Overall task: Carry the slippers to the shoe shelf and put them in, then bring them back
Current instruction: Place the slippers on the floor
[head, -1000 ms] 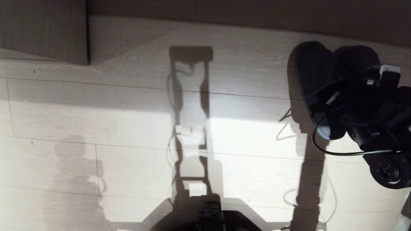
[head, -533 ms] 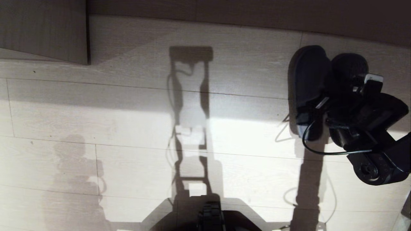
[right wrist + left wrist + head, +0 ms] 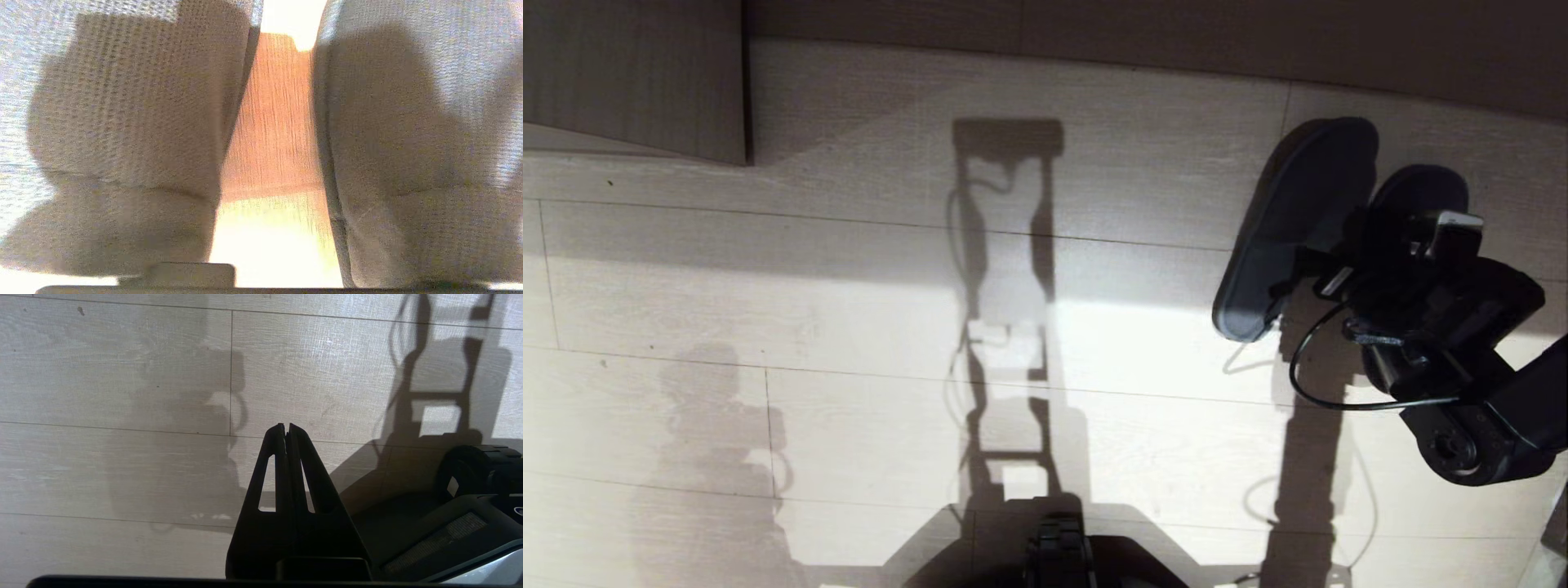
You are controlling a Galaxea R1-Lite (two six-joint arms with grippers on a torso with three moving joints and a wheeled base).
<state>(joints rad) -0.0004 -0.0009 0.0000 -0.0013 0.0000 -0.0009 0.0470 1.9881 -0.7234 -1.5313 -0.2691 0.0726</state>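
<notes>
At three o'clock on the floor (image 3: 849, 269), right pincer (image 3: 1327, 265) parts between the slippers (image 3: 1290, 220); withdrawing could snag and drag one.

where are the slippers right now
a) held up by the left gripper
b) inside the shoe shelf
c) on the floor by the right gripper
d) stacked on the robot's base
c: the slippers lie side by side on the floor planks, with the right gripper over them.
</notes>
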